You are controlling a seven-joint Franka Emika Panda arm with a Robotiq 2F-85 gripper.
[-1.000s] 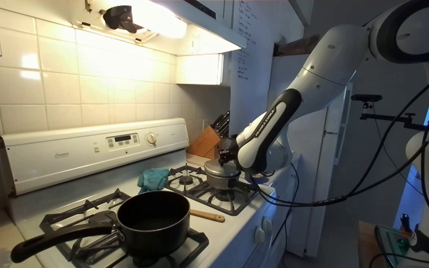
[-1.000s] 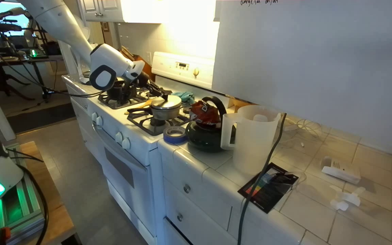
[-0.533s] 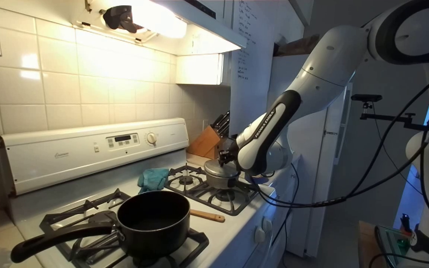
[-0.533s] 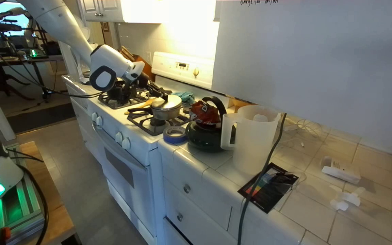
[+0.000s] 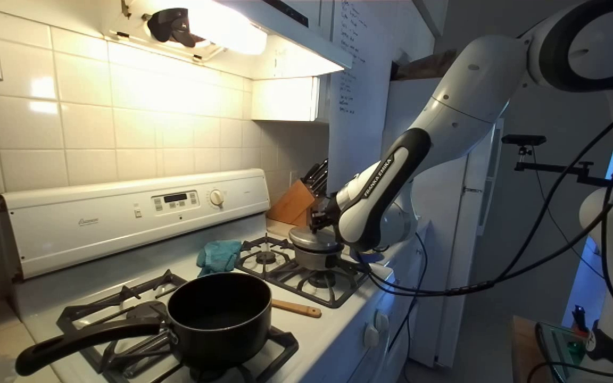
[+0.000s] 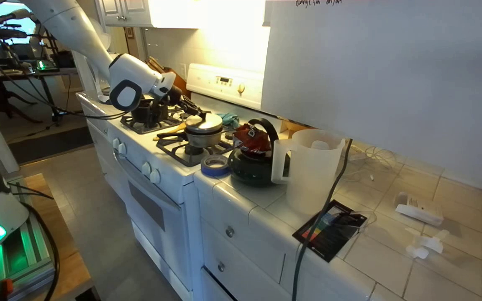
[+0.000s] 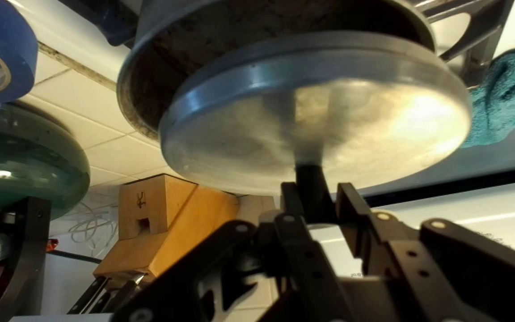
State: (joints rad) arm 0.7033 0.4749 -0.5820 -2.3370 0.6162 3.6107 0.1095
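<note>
My jaws pinch the black knob [image 7: 314, 194] of the metal lid [image 7: 373, 125], just below them over the saucepan [image 6: 205, 140], a gap showing between. Held by that narrow knob alone, the lid could swivel or slip free if its edge catches the saucepan.

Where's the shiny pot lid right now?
The lid is just above the pot, its black knob held by the gripper. In the wrist view, it's upper middle, left of the teal cloth.
</note>
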